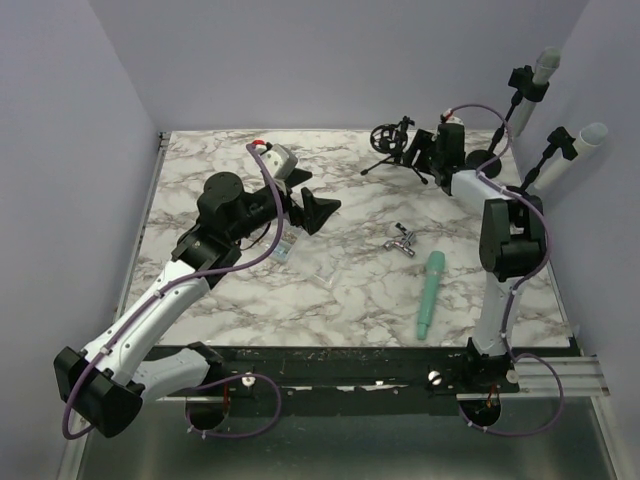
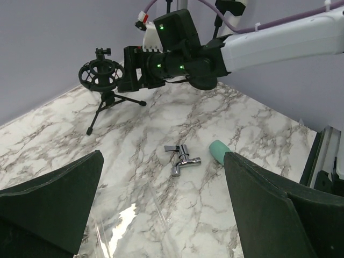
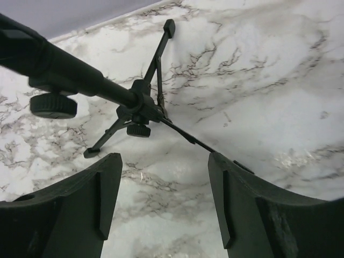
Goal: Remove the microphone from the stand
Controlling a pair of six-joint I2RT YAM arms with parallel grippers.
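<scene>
A black tripod stand (image 1: 392, 142) with a ring-shaped shock mount (image 2: 100, 74) is at the back of the marble table; the ring looks empty. A teal microphone (image 1: 431, 293) lies flat on the table at the front right, its end showing in the left wrist view (image 2: 219, 150). My right gripper (image 1: 418, 152) is beside the stand, open, with only marble between its fingers (image 3: 164, 199); the tripod legs (image 3: 142, 110) sit just beyond the fingertips. My left gripper (image 1: 320, 197) hovers mid-left, wide open and empty (image 2: 163, 156).
A chrome tap (image 1: 402, 241) lies in the middle of the table (image 2: 183, 158). A clear plastic item (image 1: 285, 246) rests under the left gripper. Two grey microphones on black stands (image 1: 545, 68) (image 1: 588, 136) rise by the right wall. Walls close in the back and both sides.
</scene>
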